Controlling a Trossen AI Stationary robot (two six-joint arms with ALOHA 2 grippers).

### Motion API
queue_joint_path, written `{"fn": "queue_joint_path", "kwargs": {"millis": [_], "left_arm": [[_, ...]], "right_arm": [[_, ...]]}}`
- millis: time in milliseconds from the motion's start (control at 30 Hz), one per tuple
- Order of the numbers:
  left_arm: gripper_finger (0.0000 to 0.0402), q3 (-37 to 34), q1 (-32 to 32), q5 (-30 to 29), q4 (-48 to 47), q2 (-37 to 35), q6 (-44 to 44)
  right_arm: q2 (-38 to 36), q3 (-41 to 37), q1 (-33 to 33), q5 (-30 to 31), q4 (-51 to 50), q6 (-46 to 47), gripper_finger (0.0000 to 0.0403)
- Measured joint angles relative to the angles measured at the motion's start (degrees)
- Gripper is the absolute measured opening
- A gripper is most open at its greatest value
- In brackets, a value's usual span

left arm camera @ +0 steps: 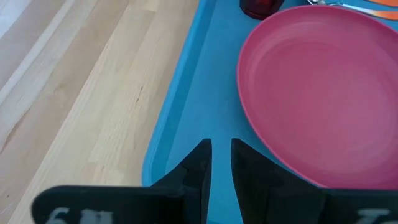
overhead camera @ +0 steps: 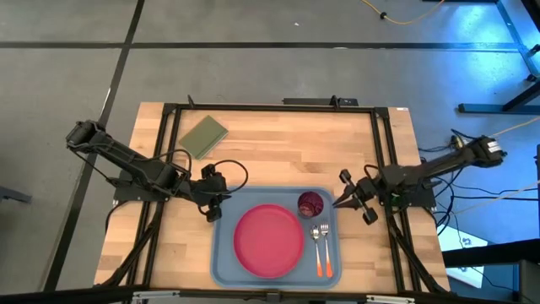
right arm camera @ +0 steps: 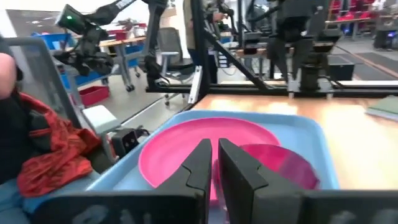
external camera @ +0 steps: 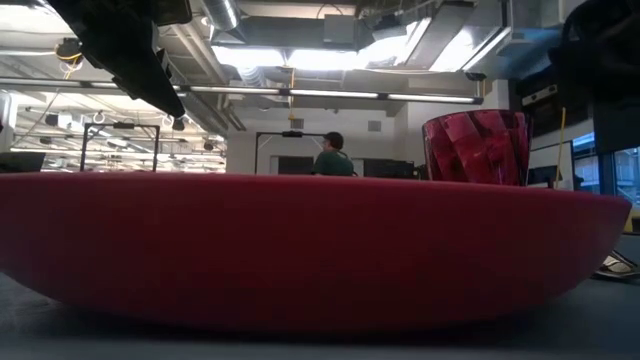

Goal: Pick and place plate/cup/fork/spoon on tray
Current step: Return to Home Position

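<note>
So the fork (overhead camera: 317, 247) and spoon (overhead camera: 325, 247) lie side by side on the tray (overhead camera: 224, 250), right of the plate (overhead camera: 268, 240). Both run lengthwise with silver heads pointing toward the cup (overhead camera: 310, 203) and orange handles toward the near rim. From above, tines versus bowl is hard to tell. The low view is mostly plate. Left gripper (left arm camera: 221, 151) hangs over the tray's left rim, right gripper (right arm camera: 213, 148) by the cup, both with fingers nearly together, empty.
</note>
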Motion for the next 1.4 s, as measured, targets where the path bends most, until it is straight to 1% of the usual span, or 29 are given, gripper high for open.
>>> {"fn": "queue_joint_path", "kwargs": {"millis": [167, 467, 667, 733, 833, 967, 1033, 1400], "left_arm": [[0.0054, 0.0, 0.0, 0.0, 0.0, 0.0, 0.0], [0.0054, 0.0, 0.0, 0.0, 0.0, 0.0, 0.0], [0.0054, 0.0, 0.0, 0.0, 0.0, 0.0, 0.0], [0.0054, 0.0, 0.0, 0.0, 0.0, 0.0, 0.0], [0.0054, 0.0, 0.0, 0.0, 0.0, 0.0, 0.0], [0.0054, 0.0, 0.0, 0.0, 0.0, 0.0, 0.0], [0.0054, 0.0, 0.0, 0.0, 0.1, 0.0, 0.0], [0.0054, 0.0, 0.0, 0.0, 0.0, 0.0, 0.0]], "right_arm": [[-9.7, 0.0, -2.5, 0.0, -10.6, -0.3, 0.0035], [-25.7, 0.0, -8.2, 0.0, -22.9, -0.5, 0.0035], [-38.0, 0.0, -9.0, 0.1, -34.8, -0.3, 0.0035], [-38.0, 0.1, -8.9, 0.7, -33.7, 0.7, 0.0035], [-38.0, 0.0, -9.0, 1.0, -34.7, 0.5, 0.0035], [-37.8, 0.0, -9.0, 4.6, -35.2, -0.3, 0.0035], [-37.6, 0.0, -8.9, 5.4, -35.3, -0.6, 0.0035], [-37.7, 0.0, -8.9, 5.5, -35.2, -0.6, 0.0035]]}}
